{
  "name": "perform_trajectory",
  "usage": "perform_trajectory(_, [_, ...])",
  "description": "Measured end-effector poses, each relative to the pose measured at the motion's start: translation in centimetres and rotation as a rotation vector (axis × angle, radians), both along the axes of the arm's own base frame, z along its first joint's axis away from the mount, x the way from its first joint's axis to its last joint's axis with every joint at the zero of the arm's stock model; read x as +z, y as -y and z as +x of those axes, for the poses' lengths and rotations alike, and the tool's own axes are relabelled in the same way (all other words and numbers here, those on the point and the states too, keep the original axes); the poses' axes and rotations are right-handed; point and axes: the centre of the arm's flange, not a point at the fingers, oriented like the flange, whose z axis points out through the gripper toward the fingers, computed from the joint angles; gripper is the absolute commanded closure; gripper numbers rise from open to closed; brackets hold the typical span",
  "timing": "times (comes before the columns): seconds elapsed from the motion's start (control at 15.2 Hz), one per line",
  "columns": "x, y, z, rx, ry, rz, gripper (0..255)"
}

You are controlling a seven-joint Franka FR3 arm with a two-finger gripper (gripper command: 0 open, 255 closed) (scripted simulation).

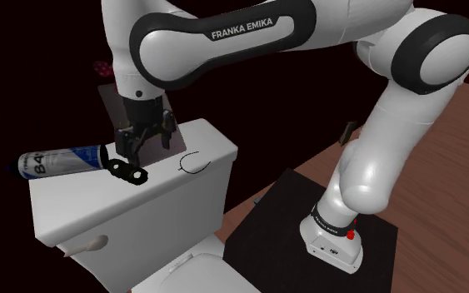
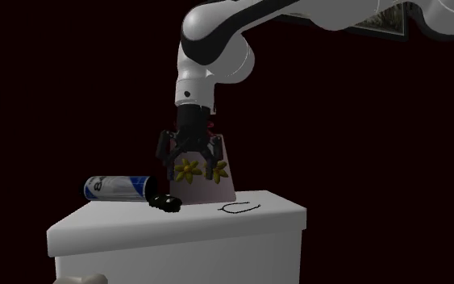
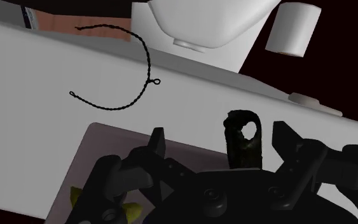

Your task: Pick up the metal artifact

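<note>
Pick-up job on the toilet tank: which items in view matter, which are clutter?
Job:
- small black artifact with holes
- black fingers, open, still above it

Lying about:
- blue-and-white can on its side
- thin black cord, curled
- pinkish panel with yellow flowers
- white tank lid under them all
</note>
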Motion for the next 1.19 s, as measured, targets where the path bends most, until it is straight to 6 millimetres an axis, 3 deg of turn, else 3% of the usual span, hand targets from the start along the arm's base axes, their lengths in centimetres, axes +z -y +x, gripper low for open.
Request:
perform_trajectory(0.13, [-0.4, -2.4, 0.7, 0.013, -0.003, 0.002, 0])
perform_trajectory(0.26, [-1.4, -3.4, 1.0, 0.018, -0.005, 0.003, 0])
perform_trajectory(0.73, [-5.0, -3.8, 0.9, 0.019, -0.006, 0.004, 0])
perform_trajectory(0.79, [-5.2, -3.8, 1.0, 0.019, -0.006, 0.004, 255])
perform_trajectory(1.19, [-5.3, -3.7, 1.0, 0.019, -0.003, 0.004, 255])
